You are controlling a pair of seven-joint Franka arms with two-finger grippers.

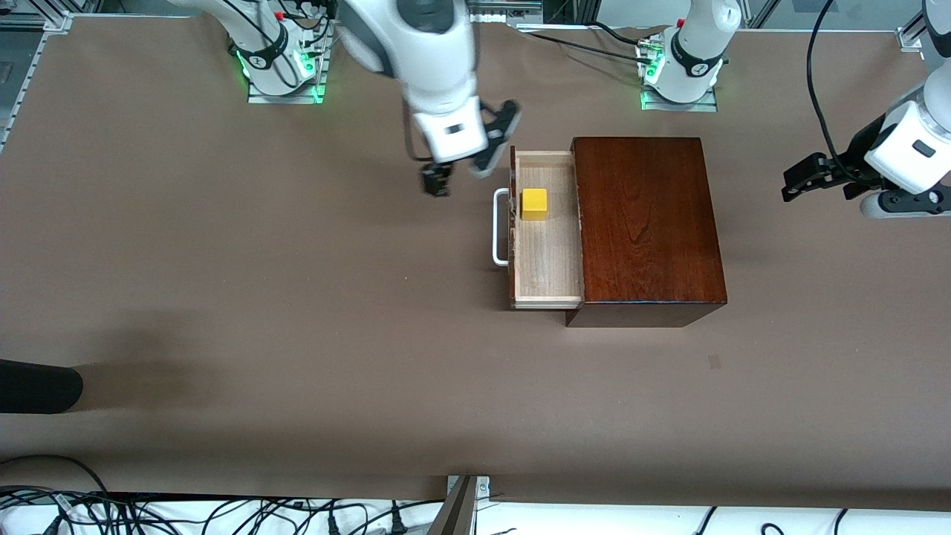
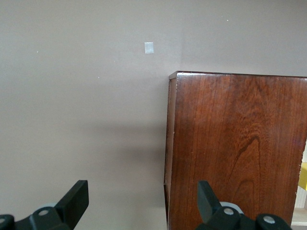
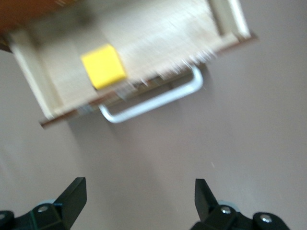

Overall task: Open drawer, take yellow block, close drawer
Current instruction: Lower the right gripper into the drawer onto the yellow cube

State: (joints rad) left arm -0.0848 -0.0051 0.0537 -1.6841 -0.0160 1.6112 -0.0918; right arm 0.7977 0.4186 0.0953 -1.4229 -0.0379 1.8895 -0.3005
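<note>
The drawer (image 1: 548,256) stands pulled out of the dark mahogany box (image 1: 646,223) toward the right arm's end of the table, white bar handle (image 1: 501,227) leading. The yellow block (image 1: 533,203) lies in the tray, at its end farther from the front camera. My right gripper (image 1: 457,174) is open and empty over the bare table beside the handle. The right wrist view shows the block (image 3: 103,66), the handle (image 3: 153,103) and my open gripper (image 3: 139,196). My left gripper (image 1: 796,182) is open, empty and waits at the left arm's end of the table. Its wrist view shows the box (image 2: 235,143).
A dark rounded object (image 1: 37,386) lies at the table's edge at the right arm's end, near the front camera. A small pale tape mark (image 1: 714,362) sits on the brown cloth nearer the front camera than the box. Cables run along the front edge.
</note>
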